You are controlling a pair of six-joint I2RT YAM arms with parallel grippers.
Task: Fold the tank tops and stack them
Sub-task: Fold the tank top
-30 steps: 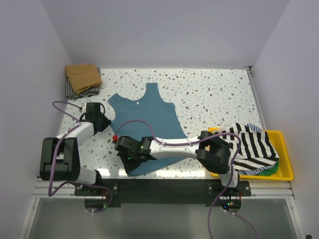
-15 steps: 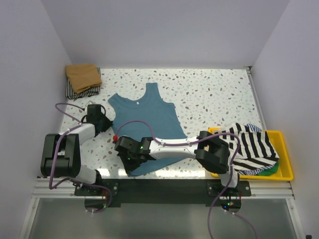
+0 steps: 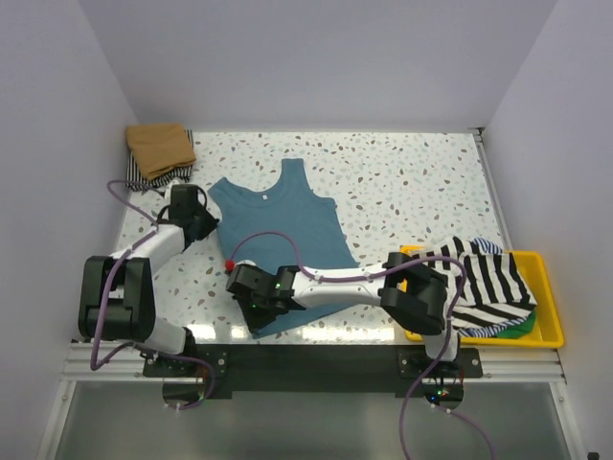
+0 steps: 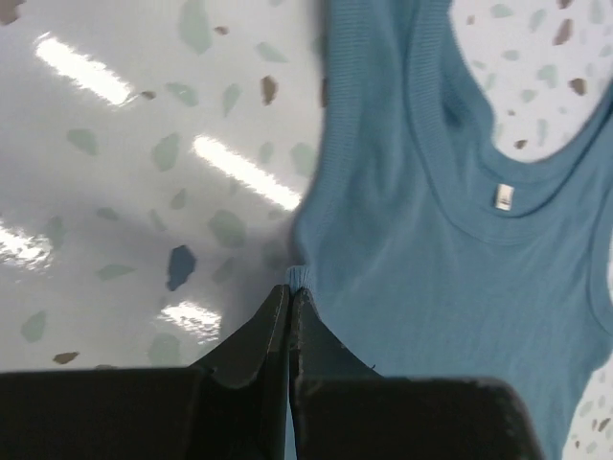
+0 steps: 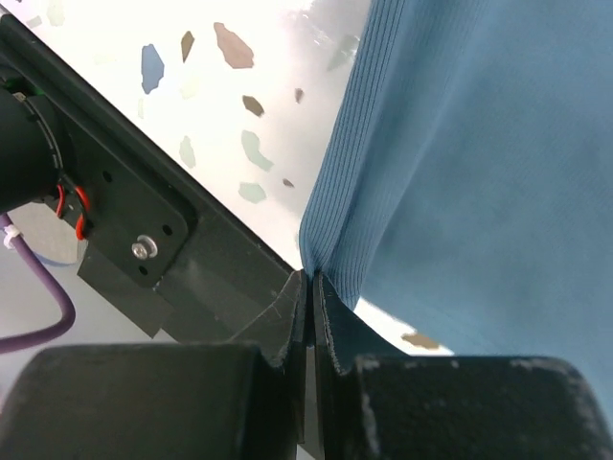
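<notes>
Progress: tan top stacked on striped top back-left | teal tank top mid-table, flat, unfolded | my left gripper and right gripper clamped on its edge | striped pile waits in yellow tray

In the middle of the counter the spread tank top lies flat, its neck to the far side and its hem to the near edge. Behind it and to the left, in the far left corner, rests the pile of folded tank tops, one on the other. At the near right edge stands the tray, and the heaped tank tops lie in it, hanging over its far rim. The left hand pinches the left edge of the spread tank top, and the right hand pinches its near left corner.
</notes>
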